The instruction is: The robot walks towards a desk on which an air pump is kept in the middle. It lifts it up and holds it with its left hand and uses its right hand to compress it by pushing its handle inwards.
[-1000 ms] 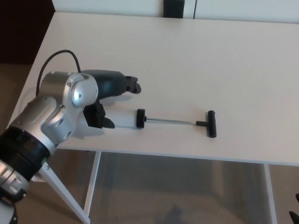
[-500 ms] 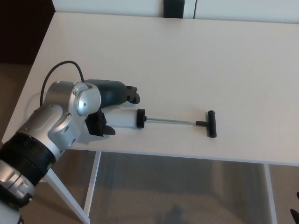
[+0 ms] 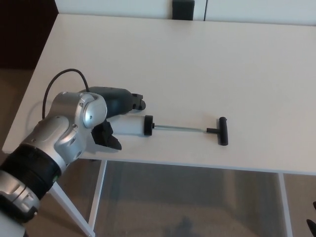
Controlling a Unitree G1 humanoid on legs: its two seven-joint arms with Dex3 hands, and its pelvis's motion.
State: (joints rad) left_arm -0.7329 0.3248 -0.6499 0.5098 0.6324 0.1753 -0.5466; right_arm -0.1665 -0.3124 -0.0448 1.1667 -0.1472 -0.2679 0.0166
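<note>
where the white desk (image 3: pixel 207 59) ends, brown floor (image 3: pixel 15 84) shows.

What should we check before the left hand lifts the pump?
1. Left hand around the pump's white barrel: fingers on both sides, ok.
2. Grip fully closed: not ok, the fingers are still spread.
3. Pump on the desk, not yet lifted: ok.
4. Rod drawn out, black handle free to push: ok.
5. Right hand ready: not ok, only its fingertips in view.
6. Space around the pump free of other things: ok.
</note>
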